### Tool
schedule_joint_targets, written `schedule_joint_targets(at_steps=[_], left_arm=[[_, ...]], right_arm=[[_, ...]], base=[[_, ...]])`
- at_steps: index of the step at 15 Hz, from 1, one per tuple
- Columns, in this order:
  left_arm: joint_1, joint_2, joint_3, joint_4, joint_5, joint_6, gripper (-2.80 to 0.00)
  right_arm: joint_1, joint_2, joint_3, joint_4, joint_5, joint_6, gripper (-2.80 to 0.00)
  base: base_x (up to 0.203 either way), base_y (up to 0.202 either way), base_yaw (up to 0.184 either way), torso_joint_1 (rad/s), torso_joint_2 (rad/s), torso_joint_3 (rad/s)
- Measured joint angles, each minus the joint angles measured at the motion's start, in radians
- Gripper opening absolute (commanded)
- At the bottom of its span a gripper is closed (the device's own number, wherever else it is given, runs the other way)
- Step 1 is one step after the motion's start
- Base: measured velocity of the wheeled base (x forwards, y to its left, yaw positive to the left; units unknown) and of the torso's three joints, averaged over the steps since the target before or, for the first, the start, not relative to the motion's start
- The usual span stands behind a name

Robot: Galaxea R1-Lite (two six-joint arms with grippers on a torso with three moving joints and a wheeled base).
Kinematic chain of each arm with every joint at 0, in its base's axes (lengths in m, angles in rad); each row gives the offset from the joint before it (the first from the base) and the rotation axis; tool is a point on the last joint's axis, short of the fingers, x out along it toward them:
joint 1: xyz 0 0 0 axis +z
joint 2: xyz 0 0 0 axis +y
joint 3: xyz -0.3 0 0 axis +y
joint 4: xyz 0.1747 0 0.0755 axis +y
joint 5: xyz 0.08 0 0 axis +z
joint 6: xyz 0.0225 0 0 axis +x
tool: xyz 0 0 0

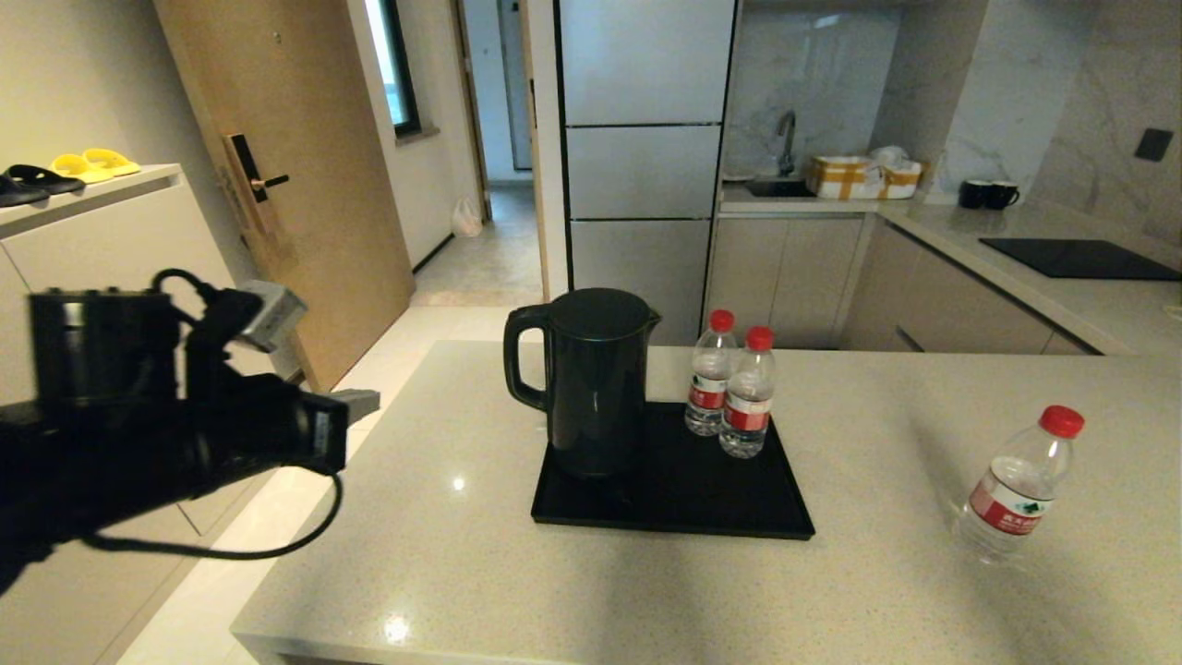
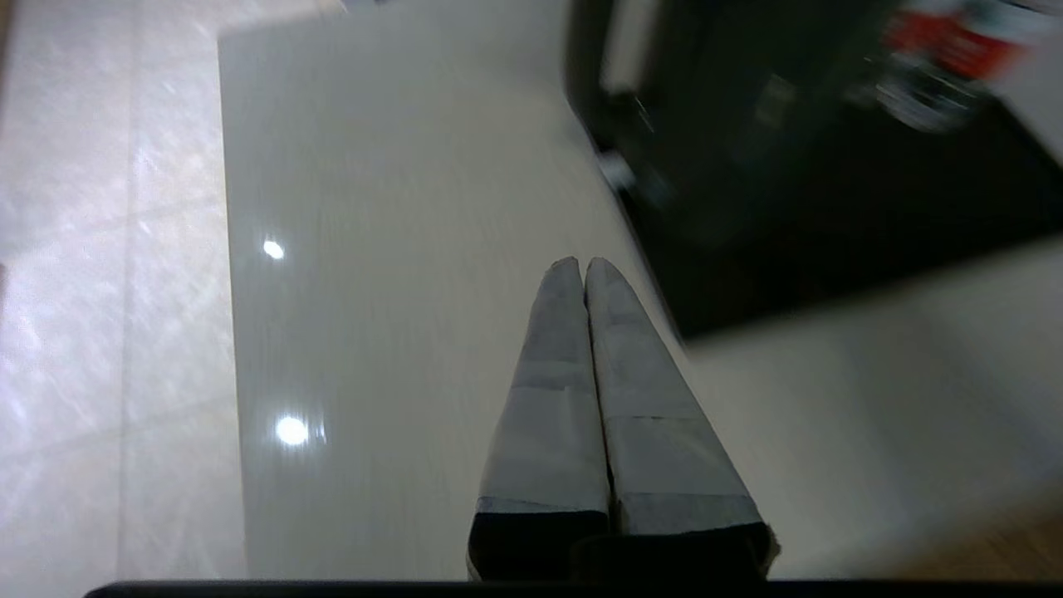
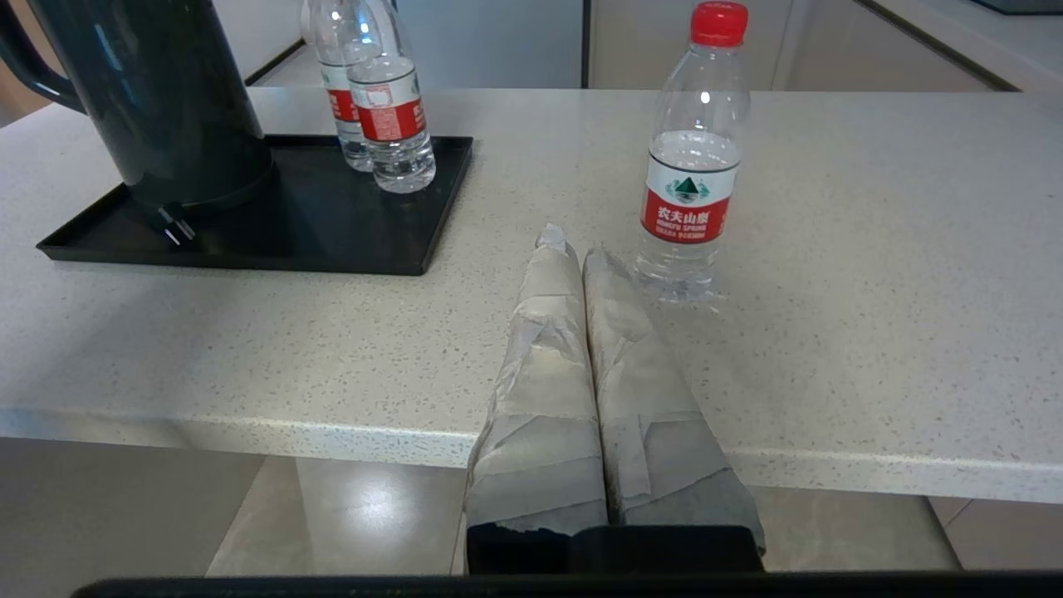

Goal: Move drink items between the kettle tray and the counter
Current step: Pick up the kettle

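The right gripper [image 3: 573,245], fingers pressed together and empty, sits off the counter's [image 1: 480,573] near edge. The lone upright bottle [image 3: 686,158] stands just beyond it. The left gripper [image 2: 584,264], likewise closed and empty, is farther off.

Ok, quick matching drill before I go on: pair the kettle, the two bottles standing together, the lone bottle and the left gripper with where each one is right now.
Things:
1. matte black electric kettle
2. pair of clear plastic red-capped bottles
3. lone clear plastic red-capped bottle
4. left gripper

Places:
A. directly on the beige speckled counter, right of the flat black tray
B. far right part of the tray
C. over the counter, left of the tray, fingers shut
D. left part of the tray

Pairs: 1-D, 2-B, 3-A, 4-C
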Motion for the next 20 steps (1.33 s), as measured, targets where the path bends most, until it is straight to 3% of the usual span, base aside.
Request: schedule_joint_targets(at_steps=[3,6,9,10,20], left_arm=[[-0.073,0.290,-0.185,-0.209,0.130,0.013,-2.80],[-0.136,0.448,-0.322,-0.208,0.226,0.030,-2.80],[-0.152,0.533,-0.347,-0.211,0.248,0.034,-2.80],[-0.153,0.548,-0.351,-0.207,0.262,0.037,0.00],[-0.162,0.628,-0.365,-0.261,0.285,0.035,0.00]], right_arm=[[0.000,0.000,0.000,0.000,0.000,0.001,-2.80],[0.000,0.000,0.000,0.000,0.000,0.002,-2.80],[0.000,0.000,0.000,0.000,0.000,0.001,-2.80],[0.000,0.000,0.000,0.000,0.000,0.001,-2.80],[0.000,0.000,0.000,0.000,0.000,0.001,-2.80]], base=[[0.000,0.000,0.000,0.000,0.00,0.000],[0.000,0.000,0.000,0.000,0.00,0.000],[0.000,0.000,0.000,0.000,0.00,0.000],[0.000,0.000,0.000,0.000,0.00,0.000],[0.000,0.000,0.000,0.000,0.00,0.000]])
